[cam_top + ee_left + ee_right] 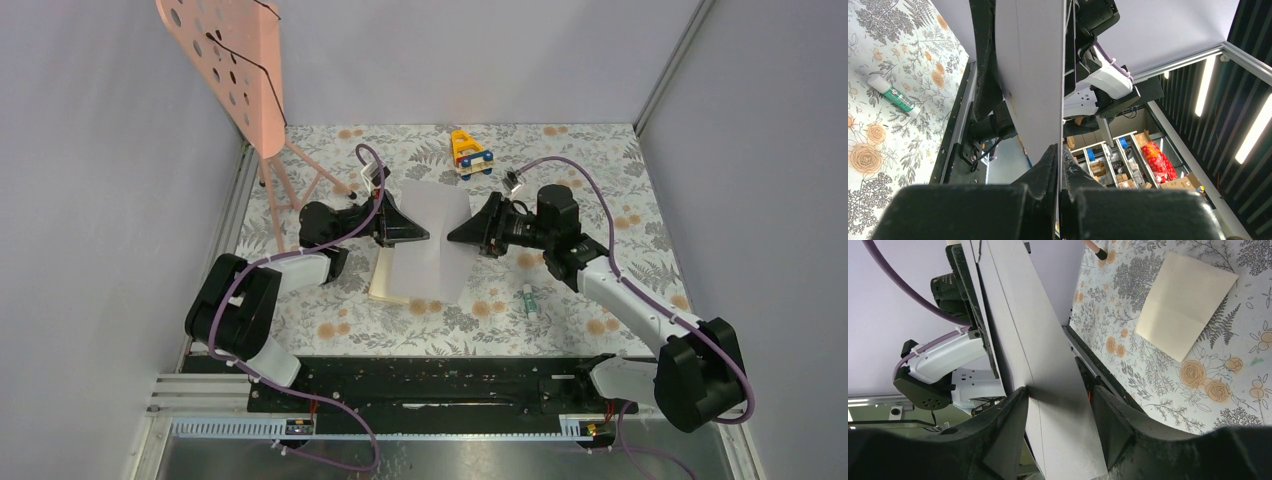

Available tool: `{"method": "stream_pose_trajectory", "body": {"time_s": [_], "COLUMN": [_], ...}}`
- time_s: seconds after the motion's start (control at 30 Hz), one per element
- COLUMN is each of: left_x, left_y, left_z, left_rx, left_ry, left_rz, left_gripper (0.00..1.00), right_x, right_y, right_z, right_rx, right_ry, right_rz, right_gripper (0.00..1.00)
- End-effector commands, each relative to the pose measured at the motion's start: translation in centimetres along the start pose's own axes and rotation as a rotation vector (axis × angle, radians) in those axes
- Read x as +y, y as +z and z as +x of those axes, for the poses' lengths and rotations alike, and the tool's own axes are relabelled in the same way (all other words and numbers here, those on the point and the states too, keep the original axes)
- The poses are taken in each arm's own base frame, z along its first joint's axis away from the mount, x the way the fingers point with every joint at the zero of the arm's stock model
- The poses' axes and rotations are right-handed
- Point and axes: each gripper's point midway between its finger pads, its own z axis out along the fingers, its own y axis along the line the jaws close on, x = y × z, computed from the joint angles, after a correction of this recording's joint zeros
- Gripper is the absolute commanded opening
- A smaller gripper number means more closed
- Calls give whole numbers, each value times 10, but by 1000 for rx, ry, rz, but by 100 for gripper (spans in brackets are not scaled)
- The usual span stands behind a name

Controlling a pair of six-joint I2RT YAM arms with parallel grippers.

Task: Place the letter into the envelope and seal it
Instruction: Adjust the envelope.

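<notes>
The envelope (432, 275) is smooth, matt paper in grey-lilac. The letter (1184, 305) is matt cream paper with a soft crease across it. The left hand (1059, 152) and the right hand (1058, 400) are matt black plastic. The arm shells (620, 290) are glossy white plastic. The glue stick (892, 93) is a shiny plastic tube. The worktop (600, 180) has a smooth printed floral covering. A dull silver metal rail (200, 380) runs along its near edge.

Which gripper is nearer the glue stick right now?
Right. The right gripper, jaws open astride the envelope's right edge, has the glue stick lying close by its wrist. The left gripper pinches the opposite edge, farther off.
</notes>
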Motion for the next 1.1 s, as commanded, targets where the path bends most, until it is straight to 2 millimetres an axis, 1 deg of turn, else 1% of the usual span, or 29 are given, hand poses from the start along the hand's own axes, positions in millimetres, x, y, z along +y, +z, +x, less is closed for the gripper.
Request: {"method": "stream_pose_trajectory", "body": {"time_s": [0.0, 0.23, 0.53, 0.6, 0.73, 0.8, 0.9, 1.07], "left_x": [-32, -34, -36, -37, -39, -40, -42, -41], "left_y": [2, 2, 1, 1, 1, 0, 0, 2], "left_z": [4, 8, 15, 16, 17, 18, 20, 22], "left_rx": [29, 47, 86, 92, 97, 101, 109, 119], "left_ry": [151, 158, 170, 175, 184, 188, 195, 192], "left_rz": [67, 70, 69, 71, 73, 75, 77, 79], "left_gripper": [0, 0, 0, 0, 0, 0, 0, 0], "right_x": [22, 37, 48, 53, 58, 58, 61, 75], "right_y": [8, 11, 9, 8, 7, 8, 11, 13], "right_z": [-10, -12, -14, -14, -18, -19, -22, -23], "right_rx": [-30, -43, -39, -39, -53, -60, -58, -29], "right_ry": [-55, -63, -89, -88, -82, -80, -81, -72], "right_rz": [-52, -120, -151, -166, -184, -181, -193, -279], "right_gripper": [59, 59, 59, 55, 43, 39, 40, 50]}}
